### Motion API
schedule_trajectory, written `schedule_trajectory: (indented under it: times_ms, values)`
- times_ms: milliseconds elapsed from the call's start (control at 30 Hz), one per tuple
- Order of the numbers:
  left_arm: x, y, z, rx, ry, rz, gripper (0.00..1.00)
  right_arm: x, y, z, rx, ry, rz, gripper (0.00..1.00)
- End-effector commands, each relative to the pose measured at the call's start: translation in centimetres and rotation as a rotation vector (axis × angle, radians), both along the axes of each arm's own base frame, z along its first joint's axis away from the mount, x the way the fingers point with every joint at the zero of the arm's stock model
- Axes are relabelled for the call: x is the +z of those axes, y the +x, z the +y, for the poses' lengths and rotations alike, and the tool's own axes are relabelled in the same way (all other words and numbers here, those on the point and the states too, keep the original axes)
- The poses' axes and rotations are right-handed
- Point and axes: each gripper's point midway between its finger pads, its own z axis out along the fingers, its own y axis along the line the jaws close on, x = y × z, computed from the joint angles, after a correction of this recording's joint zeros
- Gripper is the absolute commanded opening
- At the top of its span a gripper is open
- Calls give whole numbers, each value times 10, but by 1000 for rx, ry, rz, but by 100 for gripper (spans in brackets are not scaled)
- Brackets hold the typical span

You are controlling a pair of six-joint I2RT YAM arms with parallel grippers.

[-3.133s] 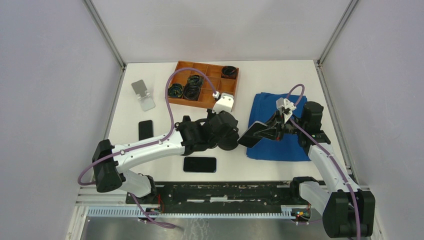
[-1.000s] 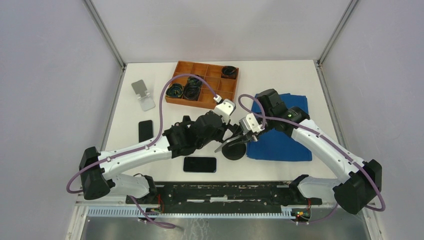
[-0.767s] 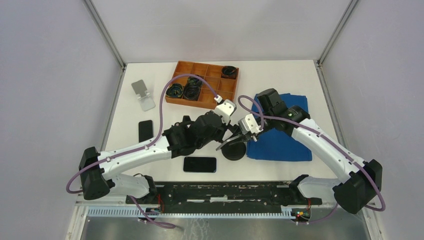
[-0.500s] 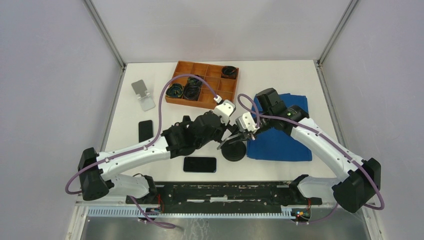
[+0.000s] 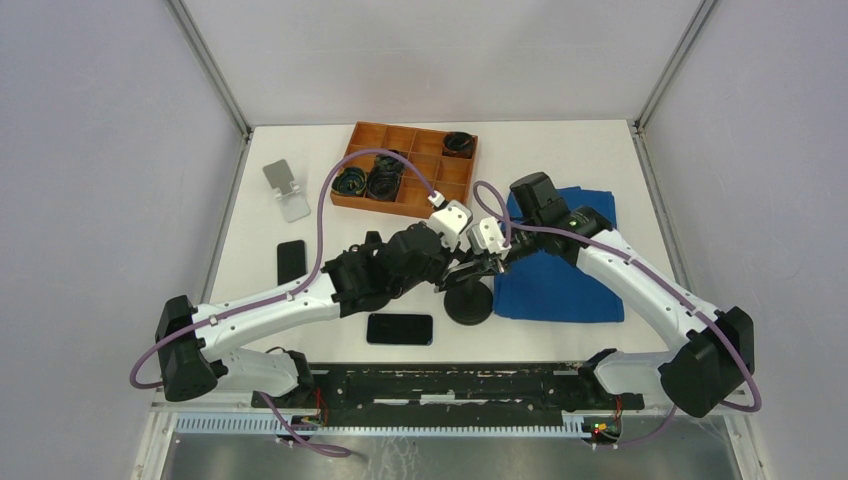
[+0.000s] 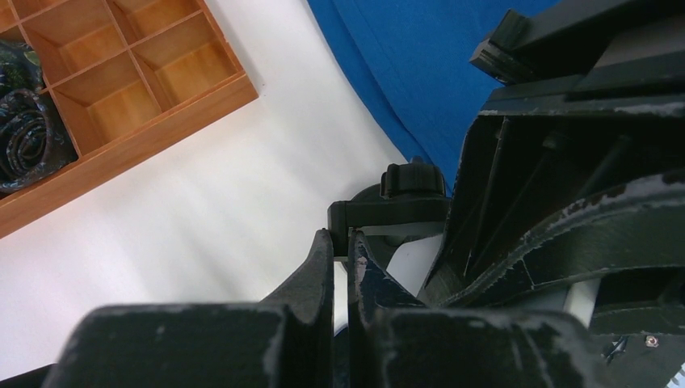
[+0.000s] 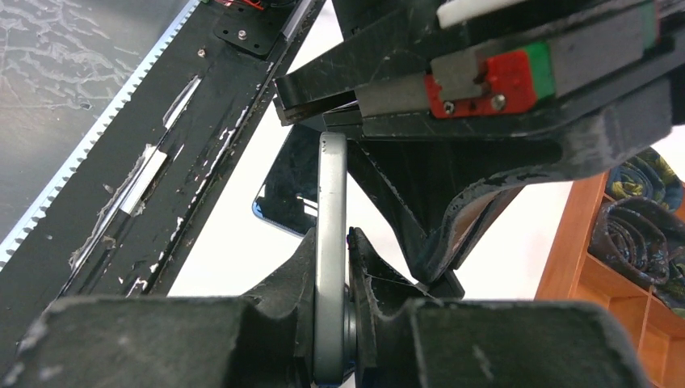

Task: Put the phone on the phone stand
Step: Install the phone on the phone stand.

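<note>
The right hand (image 7: 335, 242), clamped on the slim grey-edged phone (image 7: 331, 178), has carried it from over the blue cloth (image 5: 560, 285) to the black round-based phone stand (image 5: 468, 303), where the closed left hand (image 6: 339, 246) waits; seating it probably comes next.

Top view is lit evenly and pretty brightly from overhead, and only soft, faint shadows are thrown on the white table (image 5: 560, 150). Both wrist views are well lit too, with only the near gripper parts dark, though a dull sheen is caught along the phone (image 7: 331, 242) edge.
</note>
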Motion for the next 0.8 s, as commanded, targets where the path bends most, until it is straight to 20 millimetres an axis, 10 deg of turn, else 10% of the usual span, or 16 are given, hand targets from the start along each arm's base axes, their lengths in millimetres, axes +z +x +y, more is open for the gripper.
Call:
schedule_trajectory:
  times_ms: [0,767]
  values:
    - [29,2,-4,-5,-71,-53,2,31,11,3,-33,75,-96,0]
    - [28,31,9,130,65,-139,2,3,82,-28,-502,-16,68,0]
